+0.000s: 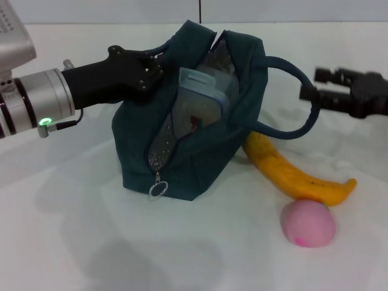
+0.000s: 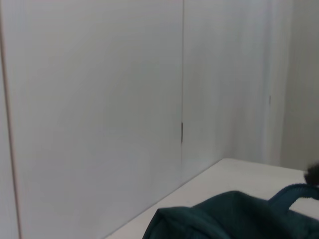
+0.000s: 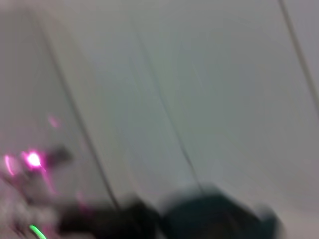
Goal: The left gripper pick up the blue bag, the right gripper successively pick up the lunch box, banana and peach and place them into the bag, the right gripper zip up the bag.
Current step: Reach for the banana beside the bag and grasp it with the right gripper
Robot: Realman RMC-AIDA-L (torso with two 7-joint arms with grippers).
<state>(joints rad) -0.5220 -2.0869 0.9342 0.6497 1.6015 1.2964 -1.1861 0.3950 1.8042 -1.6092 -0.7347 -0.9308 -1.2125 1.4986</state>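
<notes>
Meanwhile, the left gripper [image 1: 147, 73] clenches a handle of the blue bag [image 1: 194, 151], the lunch box [image 1: 203, 100] already inside. Right gripper [image 1: 324, 85], jaws released and empty, should descend squarely over the banana [image 1: 297, 176] lying right of the bag, farther than the peach [image 1: 307, 222].

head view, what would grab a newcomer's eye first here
The blue bag stands open mid-table with the lunch box already poking out of its mouth, while the left gripper holds it at the upper rim. Beside it on the robot's right lie the banana and the peach, with the right gripper hovering above, empty.
</notes>
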